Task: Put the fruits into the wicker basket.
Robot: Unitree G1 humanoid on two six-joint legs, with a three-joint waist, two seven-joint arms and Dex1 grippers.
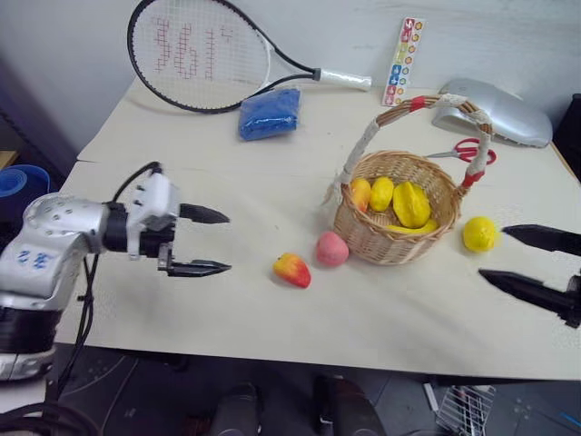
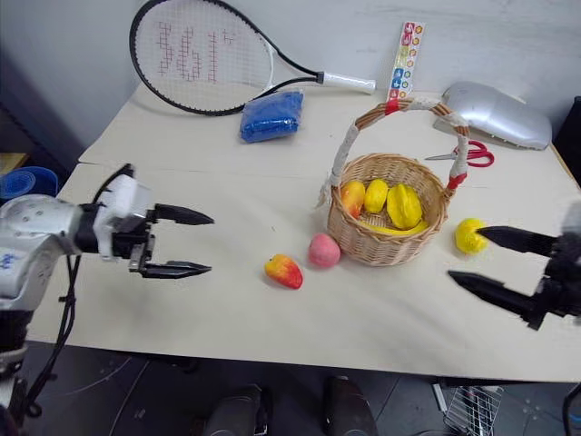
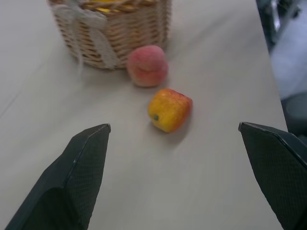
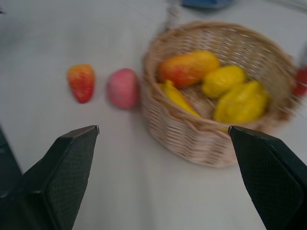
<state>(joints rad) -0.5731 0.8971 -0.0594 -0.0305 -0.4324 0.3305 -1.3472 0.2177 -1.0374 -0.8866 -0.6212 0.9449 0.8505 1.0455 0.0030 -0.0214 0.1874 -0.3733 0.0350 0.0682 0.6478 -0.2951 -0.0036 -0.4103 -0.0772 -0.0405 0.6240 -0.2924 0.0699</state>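
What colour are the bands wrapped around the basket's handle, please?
White with red bands on the wicker basket's handle; clearest in the right eye view.

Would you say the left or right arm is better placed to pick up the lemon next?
Right, probably. The open right gripper is close beside the lemon, while the open left gripper is across the basket, nearer the red-and-yellow fruit.

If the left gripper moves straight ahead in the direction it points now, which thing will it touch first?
Probably the red-and-yellow oval fruit: it lies on the table straight ahead of the open left gripper. The pink peach and wicker basket lie beyond it. Height is unclear; the fingers might pass over the fruit.
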